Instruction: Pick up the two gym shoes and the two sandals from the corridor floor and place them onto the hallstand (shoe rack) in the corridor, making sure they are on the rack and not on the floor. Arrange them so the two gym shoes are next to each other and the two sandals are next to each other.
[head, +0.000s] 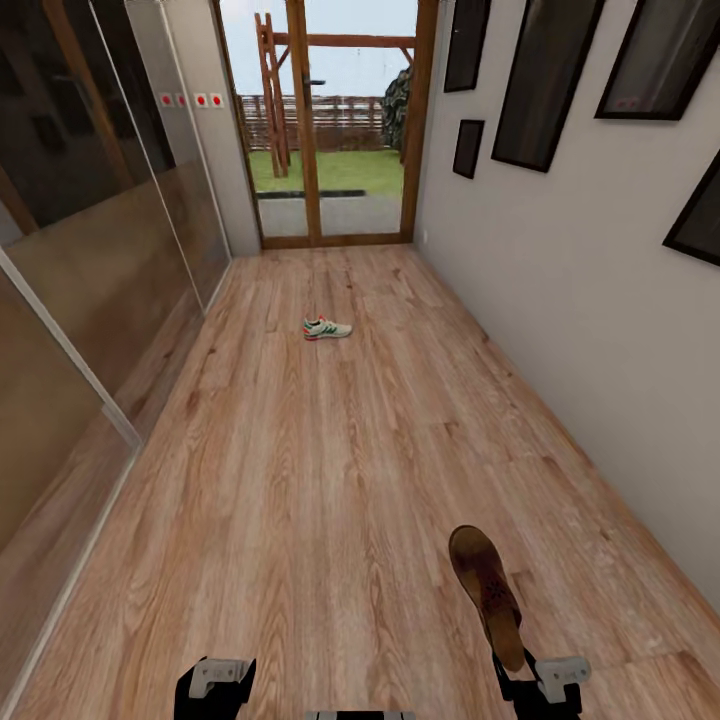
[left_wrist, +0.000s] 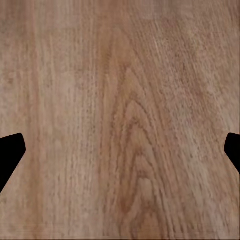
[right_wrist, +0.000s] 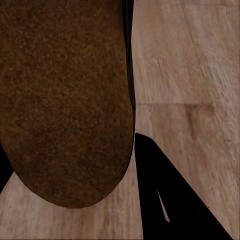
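Observation:
One gym shoe (head: 327, 328), white with green stripes and a red-orange heel, lies on the corridor floor (head: 330, 470) far ahead, near the glass door. A brown sandal (head: 486, 590) is held above the floor at the lower right, with my right gripper (head: 535, 680) shut on its near end. In the right wrist view the sandal's brown sole (right_wrist: 65, 100) sits against a dark finger (right_wrist: 170, 200). My left gripper (head: 215, 682) is at the lower left; its dark fingertips (left_wrist: 10, 155) stand wide apart over bare planks, open and holding nothing. The hallstand is out of view.
The corridor runs ahead to a wood-framed glass door (head: 320, 120) with a garden behind. Glossy sliding panels (head: 90, 250) line the left side. A white wall (head: 580, 280) with dark framed pictures (head: 545, 70) lines the right.

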